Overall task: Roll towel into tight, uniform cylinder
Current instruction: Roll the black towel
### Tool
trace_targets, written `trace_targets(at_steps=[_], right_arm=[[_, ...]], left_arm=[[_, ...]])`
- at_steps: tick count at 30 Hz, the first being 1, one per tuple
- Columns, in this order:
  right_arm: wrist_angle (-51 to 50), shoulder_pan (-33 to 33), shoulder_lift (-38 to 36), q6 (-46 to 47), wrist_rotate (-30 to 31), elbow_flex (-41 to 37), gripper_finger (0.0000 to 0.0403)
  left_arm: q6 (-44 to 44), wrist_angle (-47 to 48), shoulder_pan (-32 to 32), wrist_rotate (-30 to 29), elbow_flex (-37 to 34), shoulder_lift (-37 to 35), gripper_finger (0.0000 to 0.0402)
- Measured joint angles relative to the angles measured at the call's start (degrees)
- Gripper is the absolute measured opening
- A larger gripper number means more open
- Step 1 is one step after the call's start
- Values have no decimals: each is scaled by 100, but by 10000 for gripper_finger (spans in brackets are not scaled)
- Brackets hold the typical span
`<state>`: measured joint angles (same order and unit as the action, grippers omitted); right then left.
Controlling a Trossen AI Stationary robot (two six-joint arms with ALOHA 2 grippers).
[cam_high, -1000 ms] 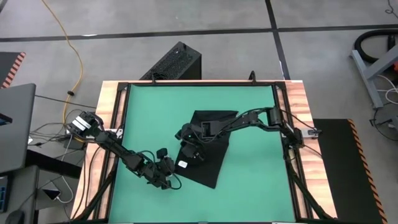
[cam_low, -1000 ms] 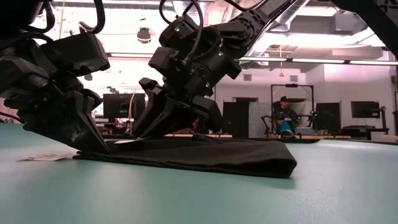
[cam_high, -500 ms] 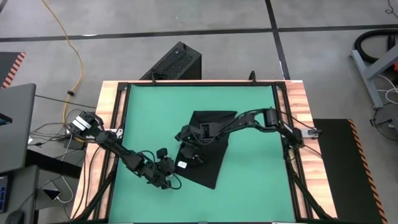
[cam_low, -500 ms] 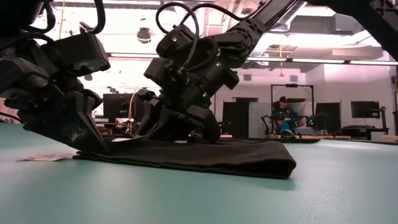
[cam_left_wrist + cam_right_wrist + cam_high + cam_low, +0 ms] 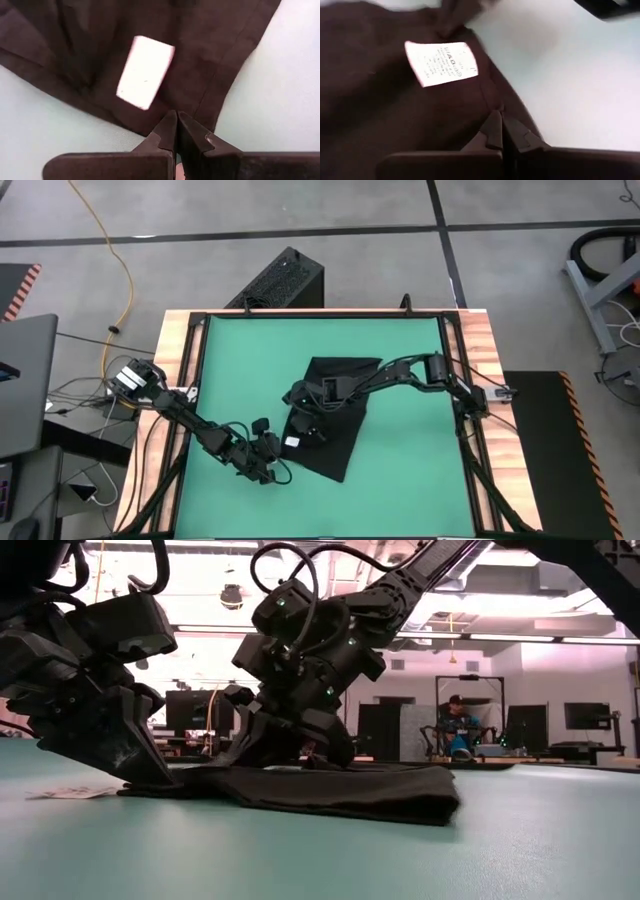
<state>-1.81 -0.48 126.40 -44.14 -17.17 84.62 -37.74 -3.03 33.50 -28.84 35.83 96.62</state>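
Here, the flat black soft cloth towel (image 5: 335, 420) lies mid-mat on the green-covered desk (image 5: 400, 480). Left gripper (image 5: 176, 131) and right gripper (image 5: 498, 125), fingers clenched on its hem (near the white tag (image 5: 440, 61)), suit limp, light, slippage-prone fabric: grip edges.

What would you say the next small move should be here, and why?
Probably the right hand should start turning the towel's edge over. The cloth lies flat on the mat, unrolled, with both hands at its tag end, the left hand shut at the edge.
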Motion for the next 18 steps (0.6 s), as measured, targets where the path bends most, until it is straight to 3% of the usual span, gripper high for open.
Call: trace_targets(at_steps=[13, 18], right_arm=[[142, -188, -150, 266, 160, 0, 7], [96, -216, -150, 431, 251, 0, 48]], left_arm=[[2, 74, -2, -38, 0, -2, 0], [2, 74, -2, -34, 0, -2, 0]])
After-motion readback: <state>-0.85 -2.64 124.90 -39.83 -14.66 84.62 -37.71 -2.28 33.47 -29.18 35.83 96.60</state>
